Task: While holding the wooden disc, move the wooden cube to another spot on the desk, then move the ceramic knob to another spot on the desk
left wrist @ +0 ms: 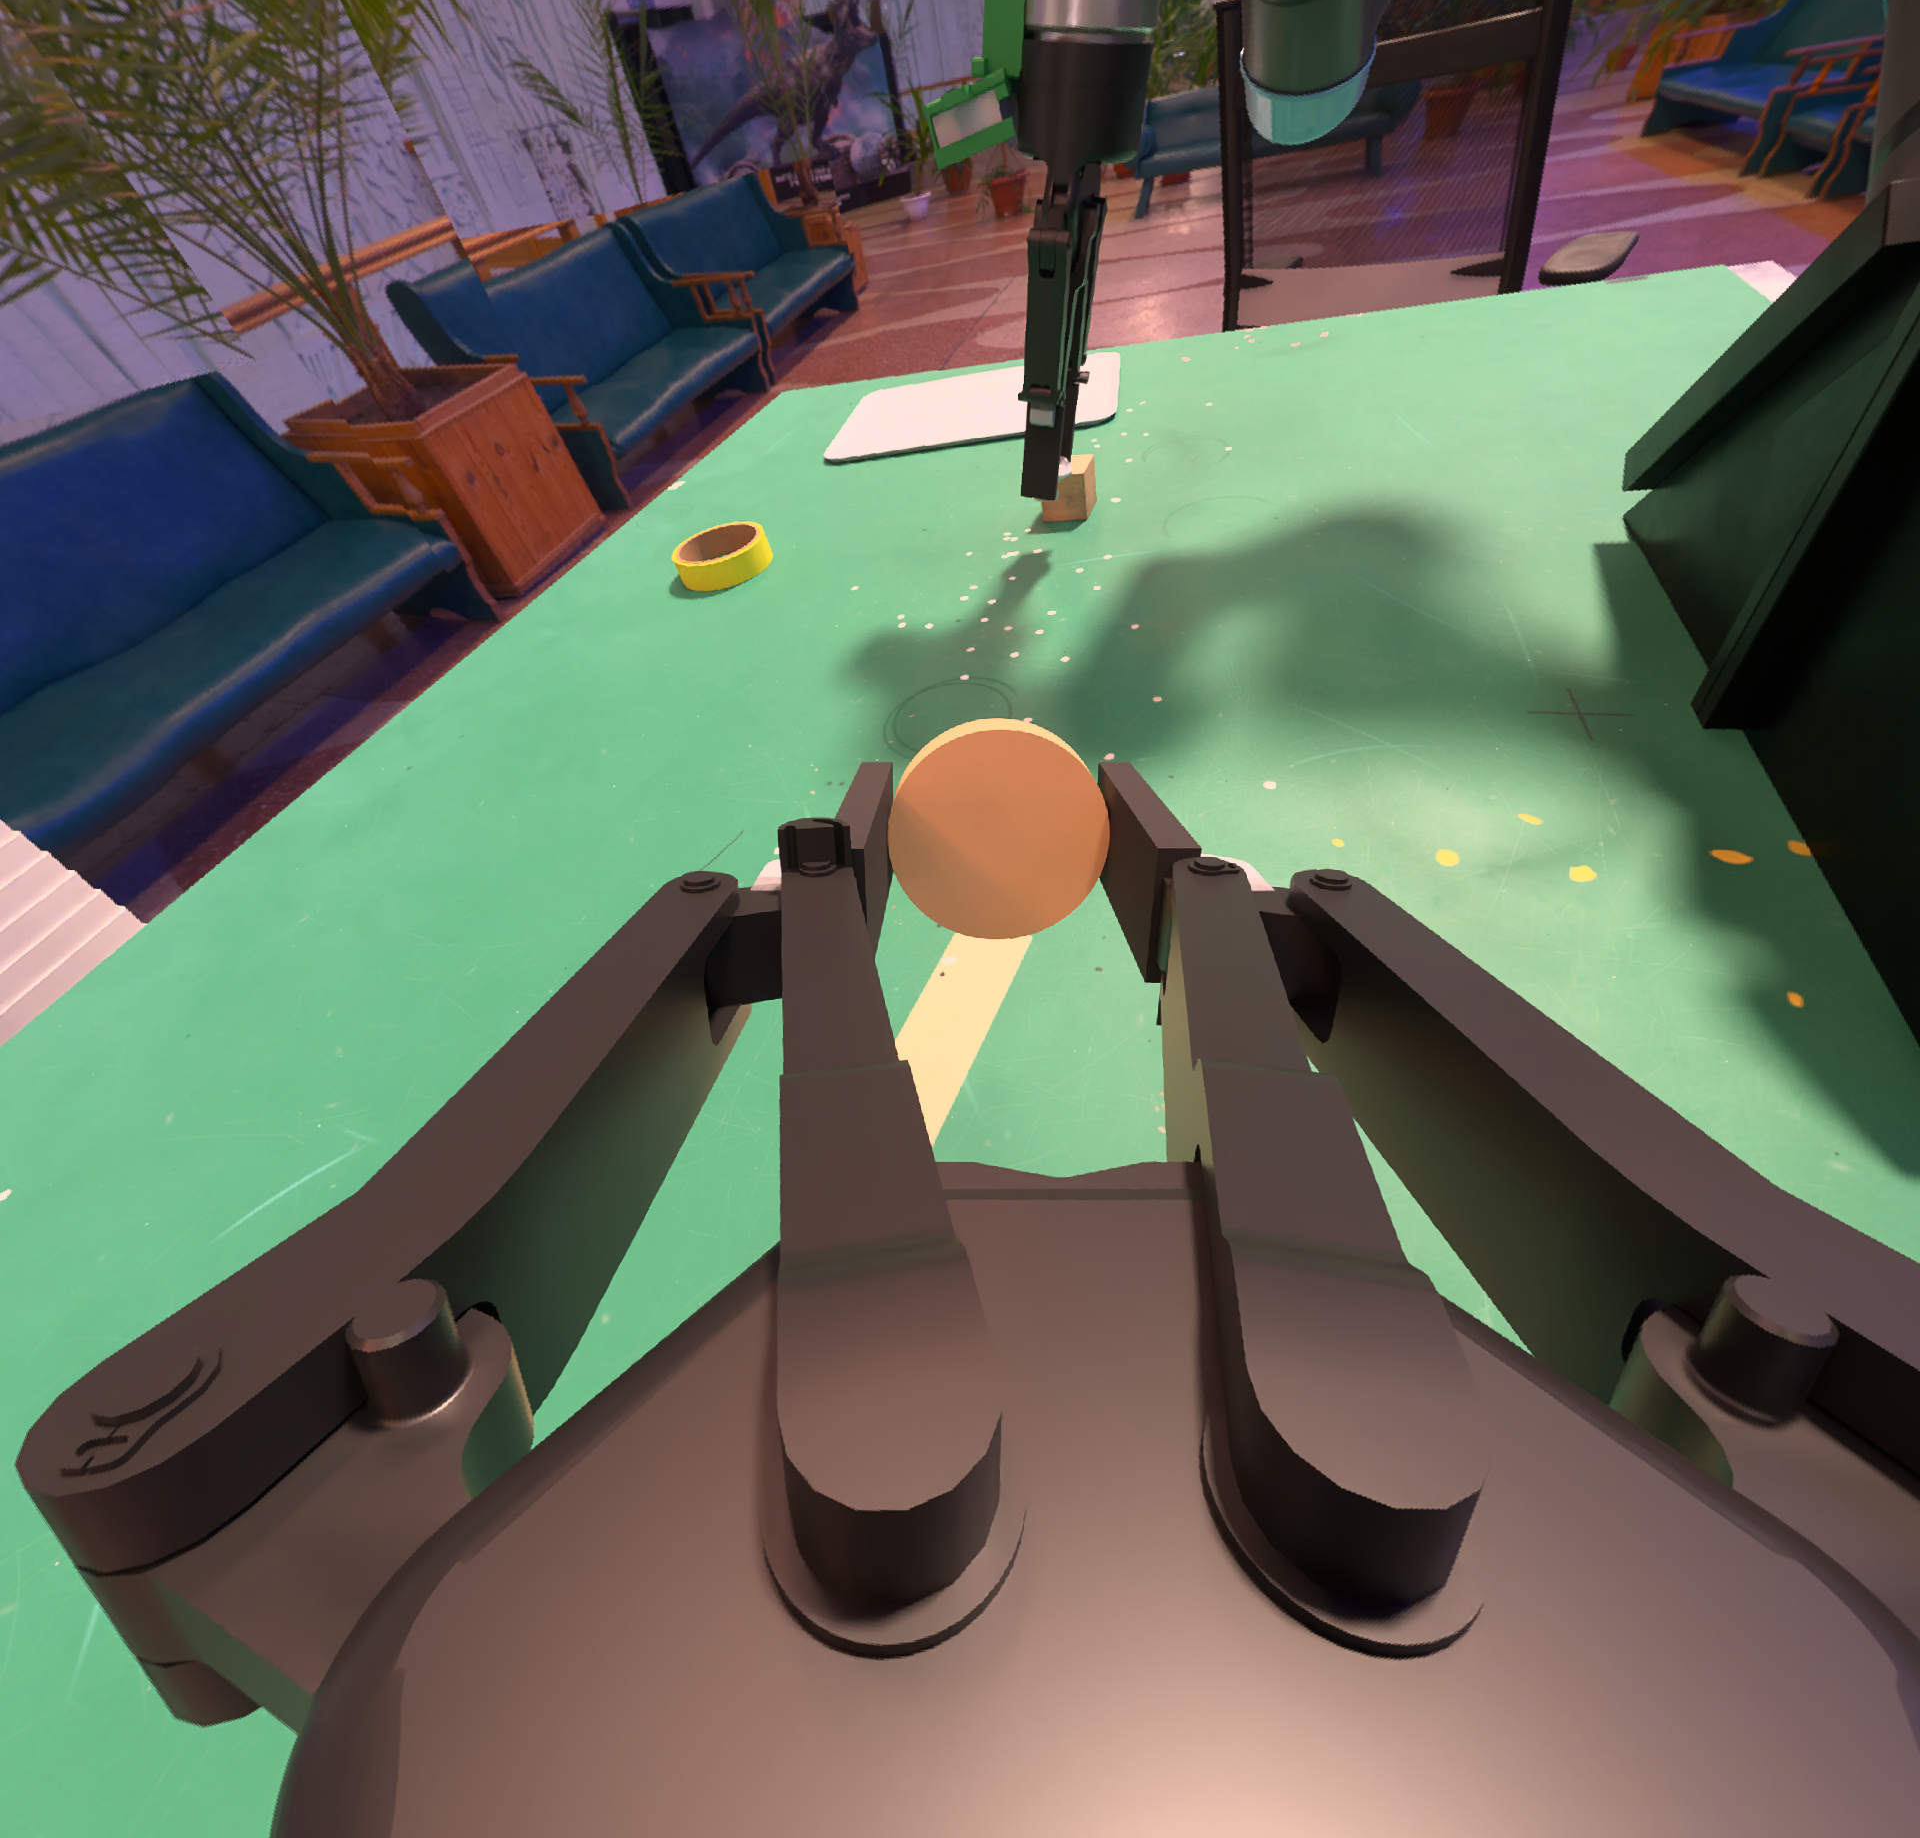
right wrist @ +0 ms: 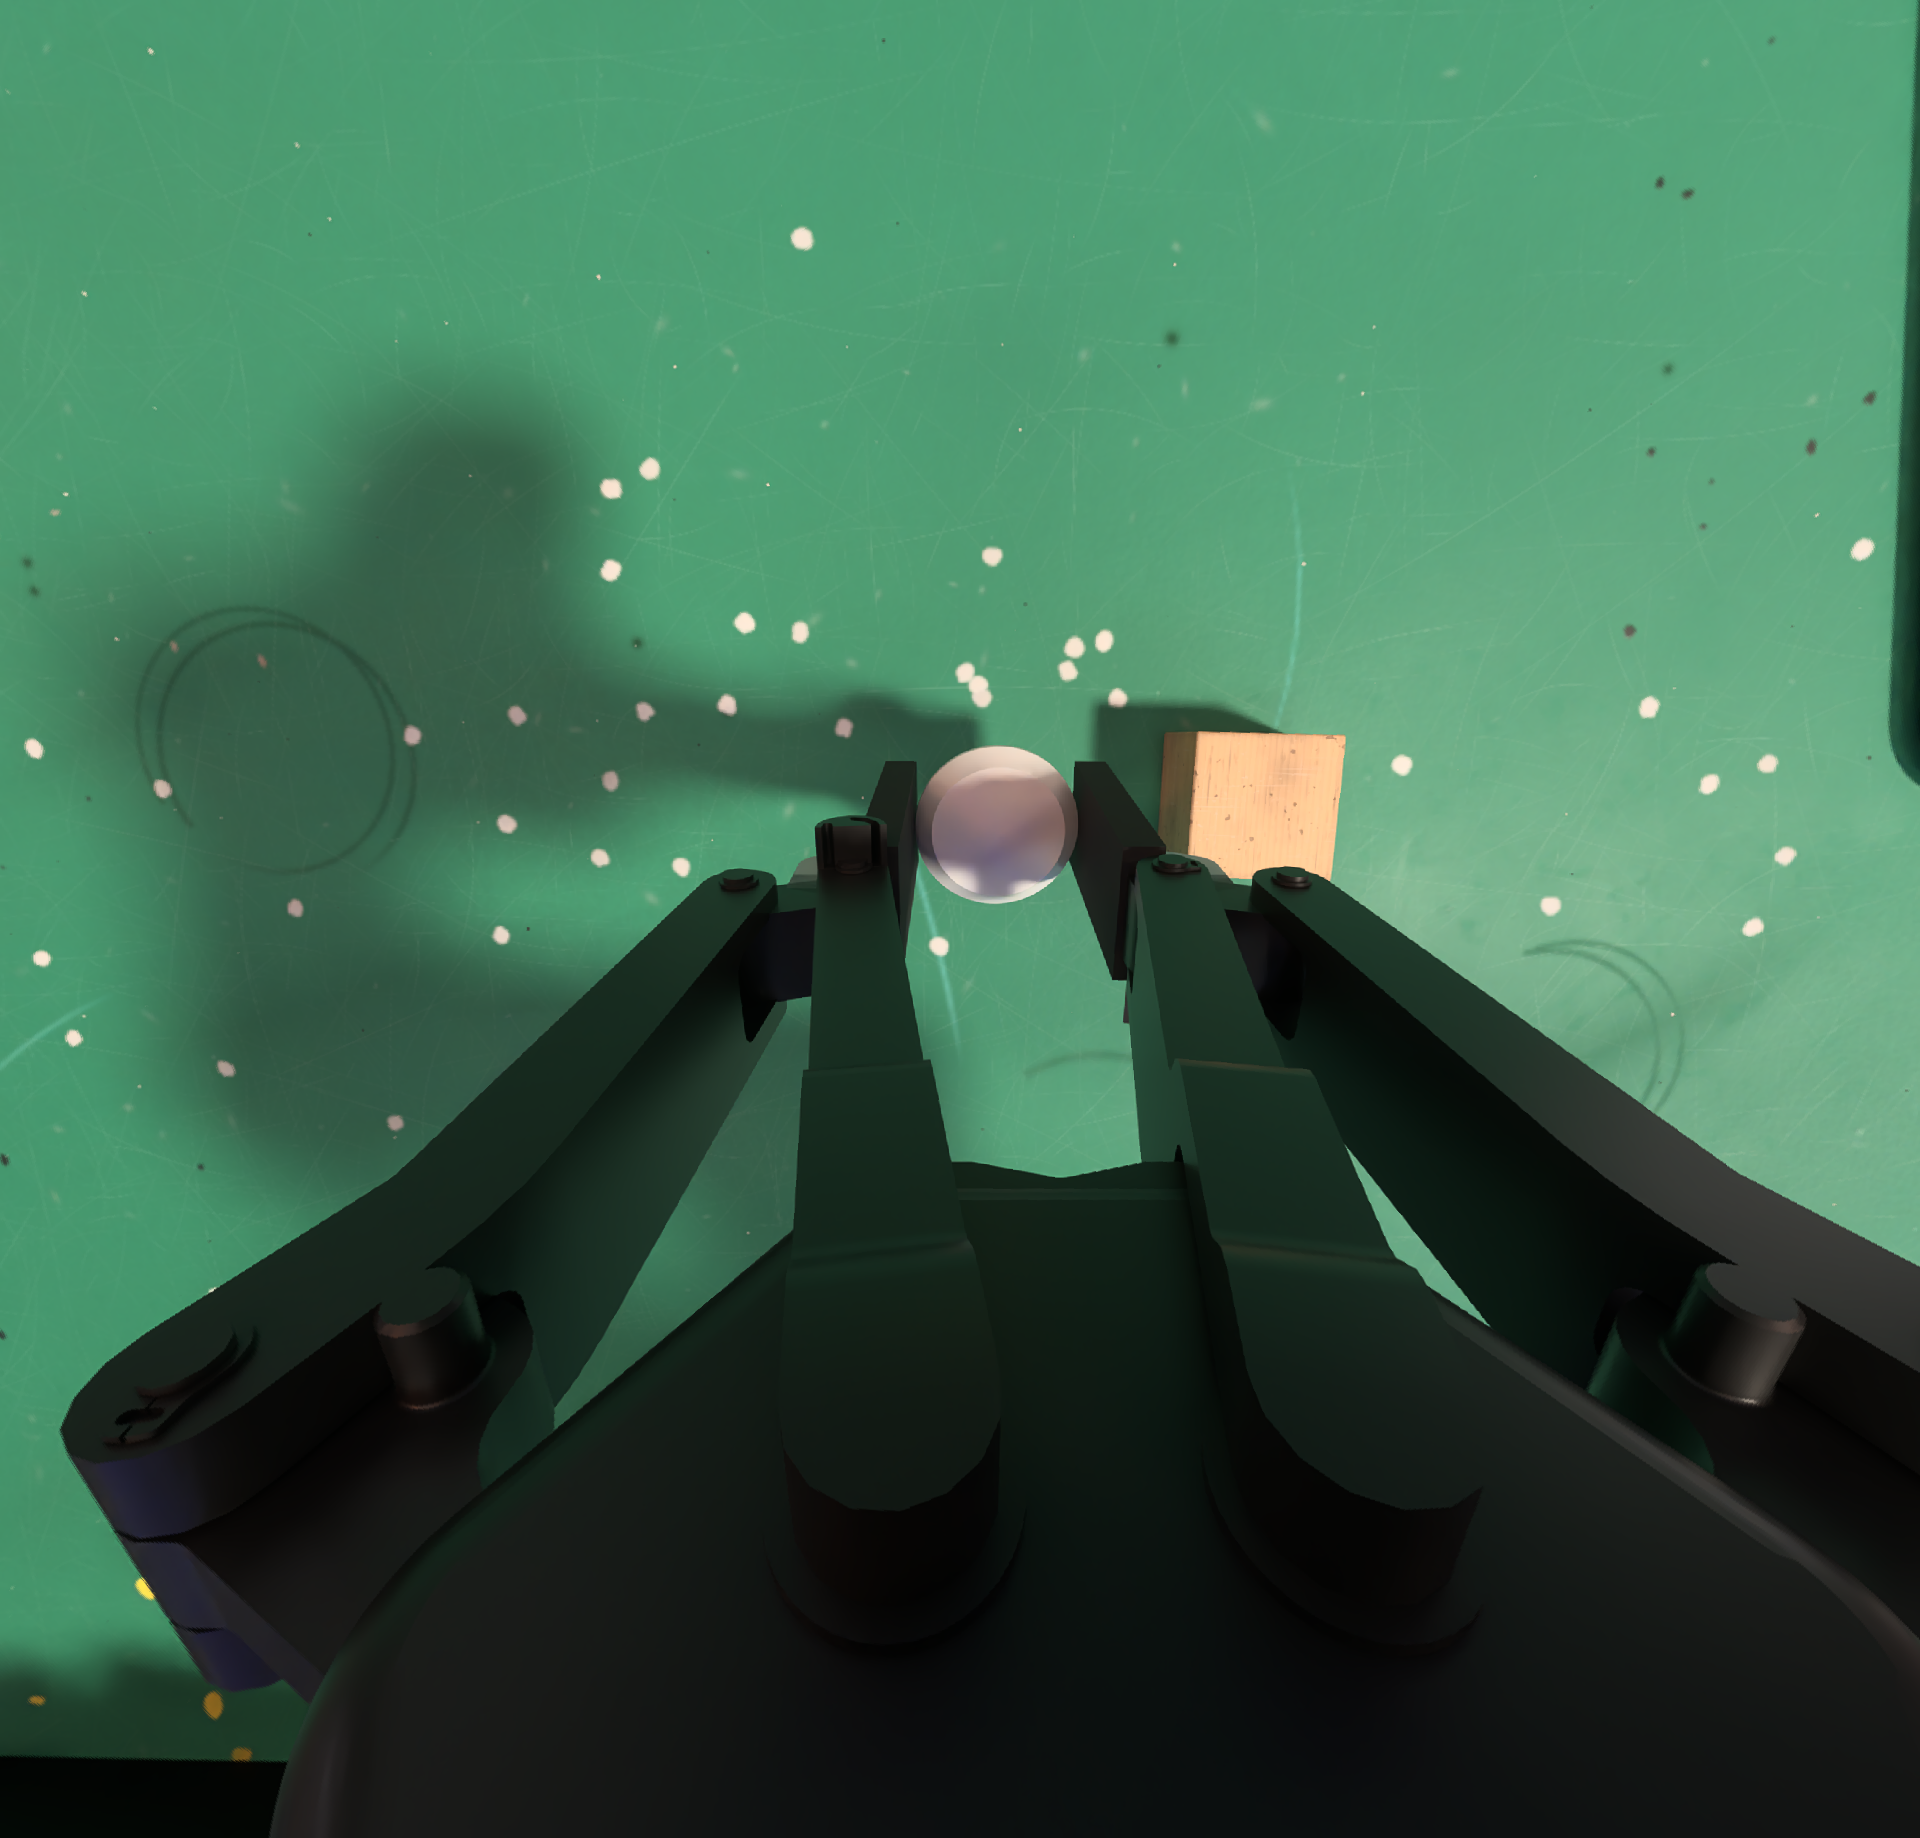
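Note:
My left gripper is shut on the round wooden disc and holds it above the green desk. My right gripper is shut on the white ceramic knob, close over the desk. The pale wooden cube sits on the desk just right of the right fingers. In the left wrist view the right gripper points straight down at the far side, with the knob between its tips and the cube beside it.
A yellow tape roll lies at the desk's far left. A white flat board lies behind the right gripper. A dark bulky structure stands at the desk's right edge. White specks dot the desk.

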Robot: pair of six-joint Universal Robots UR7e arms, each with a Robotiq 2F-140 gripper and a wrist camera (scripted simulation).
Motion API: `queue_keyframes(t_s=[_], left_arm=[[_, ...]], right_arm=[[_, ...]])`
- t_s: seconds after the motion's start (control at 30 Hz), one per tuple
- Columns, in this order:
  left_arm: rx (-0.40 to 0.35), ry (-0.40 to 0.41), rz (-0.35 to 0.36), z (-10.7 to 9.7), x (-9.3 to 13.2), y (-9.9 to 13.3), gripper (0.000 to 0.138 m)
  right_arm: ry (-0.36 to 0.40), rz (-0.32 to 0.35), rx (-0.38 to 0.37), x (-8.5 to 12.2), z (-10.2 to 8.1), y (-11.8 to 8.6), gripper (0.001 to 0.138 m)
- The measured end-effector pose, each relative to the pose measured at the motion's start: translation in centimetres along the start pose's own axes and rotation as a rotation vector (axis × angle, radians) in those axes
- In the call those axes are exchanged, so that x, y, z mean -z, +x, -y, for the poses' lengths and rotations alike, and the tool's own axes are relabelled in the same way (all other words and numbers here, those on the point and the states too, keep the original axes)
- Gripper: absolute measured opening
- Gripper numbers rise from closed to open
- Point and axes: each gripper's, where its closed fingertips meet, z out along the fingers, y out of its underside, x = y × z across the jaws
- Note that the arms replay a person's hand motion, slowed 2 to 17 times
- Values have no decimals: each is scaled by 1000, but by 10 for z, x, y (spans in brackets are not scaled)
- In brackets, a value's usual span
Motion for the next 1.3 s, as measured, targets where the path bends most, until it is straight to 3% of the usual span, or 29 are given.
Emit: queue_keyframes(t_s=[1.3], left_arm=[[-3,-13,-13,-3,-4,1,52]], right_arm=[[-21,-28,-10,-29,-1,3,40]])
